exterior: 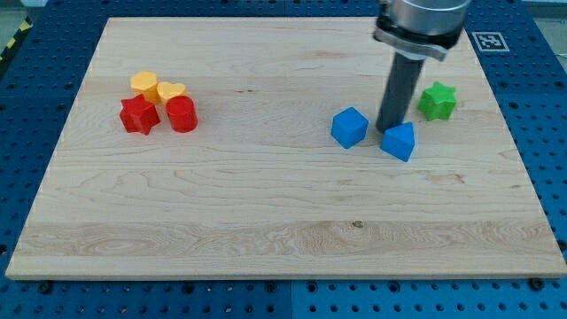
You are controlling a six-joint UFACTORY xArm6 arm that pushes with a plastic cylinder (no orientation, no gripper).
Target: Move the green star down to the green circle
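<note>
Approach step, star untouched. Tip [390,130] down on bench [266,204], wedged between blue cube [350,127] and blue wedge-like block [399,142], just above the latter, seemingly touching it. Green star [438,101] near the view's right edge, up and right of tip, a short gap apart. No jaws on this rig (bare rod, nothing to open or hold). Green circle not visible anywhere on board, possibly hidden behind arm, cannot tell. Next: swing around to star's top side, then push toward view's bottom, avoiding blue blocks. Red star [139,116], red cylinder [182,114], yellow pieces [157,87] far left, irrelevant.
</note>
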